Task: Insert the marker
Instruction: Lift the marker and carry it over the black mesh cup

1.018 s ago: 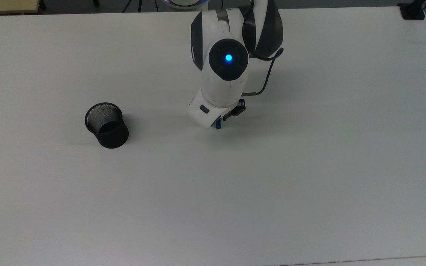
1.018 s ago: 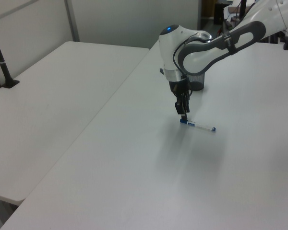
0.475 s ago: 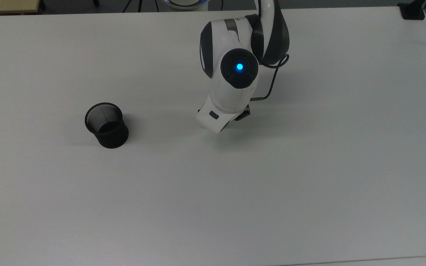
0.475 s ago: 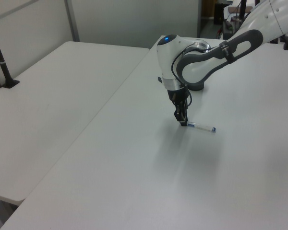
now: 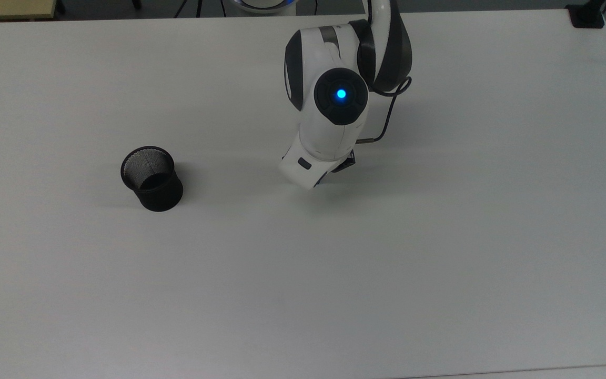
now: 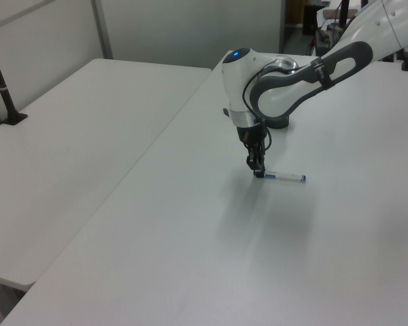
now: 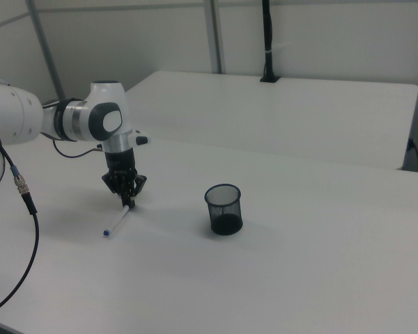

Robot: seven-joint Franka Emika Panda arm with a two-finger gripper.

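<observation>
The marker (image 6: 285, 177) lies flat on the white table (image 6: 190, 224), a slim white barrel with blue ends. My gripper (image 6: 259, 174) points straight down at the marker's end farthest from the arm's base, fingertips at table height and closed on that end. In the right view the marker (image 7: 115, 223) runs from the gripper (image 7: 129, 203) toward the camera. In the top view the arm's wrist (image 5: 324, 137) covers both marker and fingers. The black mesh cup (image 5: 151, 179) stands upright and empty well to the top view's left, and to the right view's right (image 7: 223, 209).
A second white table (image 6: 75, 129) adjoins on the left view's left, with a black post (image 6: 0, 81) clamped to it. A black cable (image 7: 21, 209) hangs at the right view's left. Bare tabletop lies between gripper and cup.
The arm shifted to the top view's right and came down over the marker's end, hiding the blue tip in the top view. In the last half second the marker's free end swung slightly.
</observation>
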